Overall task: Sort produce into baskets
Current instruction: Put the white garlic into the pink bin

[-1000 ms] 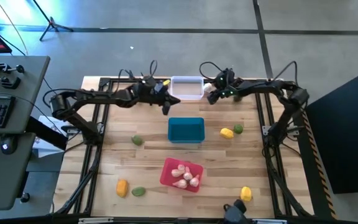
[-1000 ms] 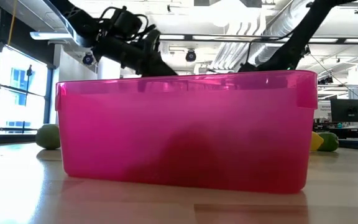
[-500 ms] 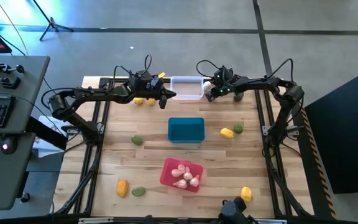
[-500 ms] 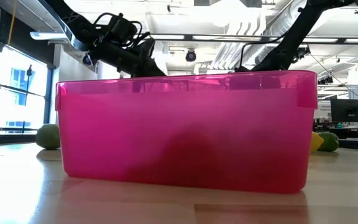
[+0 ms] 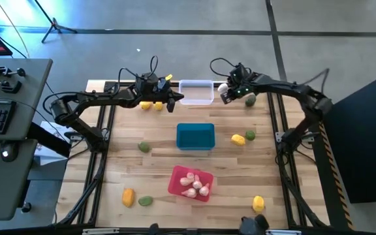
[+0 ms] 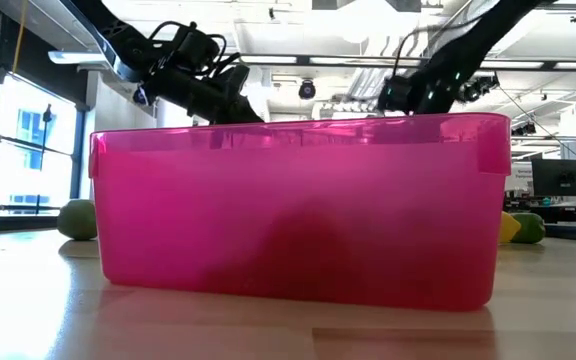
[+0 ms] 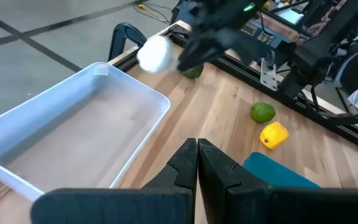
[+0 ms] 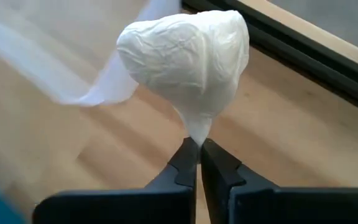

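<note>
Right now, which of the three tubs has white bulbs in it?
The red tub, nearest the table's front edge, holds them. The teal tub and clear tub look empty.

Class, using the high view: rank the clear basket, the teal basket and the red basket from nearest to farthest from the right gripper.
From the right gripper, which is pinching a white garlic bulb:
1. Clear basket, just beside it at the table's far edge.
2. Teal basket, mid-table.
3. Red basket, toward the near edge, holding garlic bulbs.

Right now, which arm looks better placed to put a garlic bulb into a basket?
Probably the right. The right gripper is shut on a white garlic bulb beside the clear basket, while the left gripper is shut and empty.
</note>
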Motion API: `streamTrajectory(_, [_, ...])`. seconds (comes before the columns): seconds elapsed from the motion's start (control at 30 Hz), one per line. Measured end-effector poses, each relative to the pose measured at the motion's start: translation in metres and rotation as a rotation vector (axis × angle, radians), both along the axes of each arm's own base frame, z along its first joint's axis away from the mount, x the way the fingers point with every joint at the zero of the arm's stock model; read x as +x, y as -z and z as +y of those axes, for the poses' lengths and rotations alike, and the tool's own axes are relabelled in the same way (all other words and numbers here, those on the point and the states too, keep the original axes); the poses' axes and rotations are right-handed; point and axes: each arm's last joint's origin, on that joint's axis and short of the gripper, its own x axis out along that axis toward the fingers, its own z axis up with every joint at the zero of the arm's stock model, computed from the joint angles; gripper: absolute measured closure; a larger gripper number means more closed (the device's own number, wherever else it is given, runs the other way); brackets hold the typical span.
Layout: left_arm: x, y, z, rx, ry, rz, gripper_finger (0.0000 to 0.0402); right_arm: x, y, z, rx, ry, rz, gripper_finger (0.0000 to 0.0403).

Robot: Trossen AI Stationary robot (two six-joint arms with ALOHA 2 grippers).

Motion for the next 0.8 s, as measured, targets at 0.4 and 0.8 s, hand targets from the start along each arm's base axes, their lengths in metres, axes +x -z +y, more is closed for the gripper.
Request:
streamTrajectory(0.4, [0.001, -0.002, 0.000, 0.032, -0.005, -0.032, 0.0401, 0.029, -0.069, 0.129, 0.099, -0.203, -0.229, 0.0403])
streamTrajectory(0.8, [-0.016, 0.014, -0.041, 0.091, 0.047, -0.186, 0.0401, 0.035, -0.072, 0.283, 0.267, -0.406, -0.234, 0.0403])
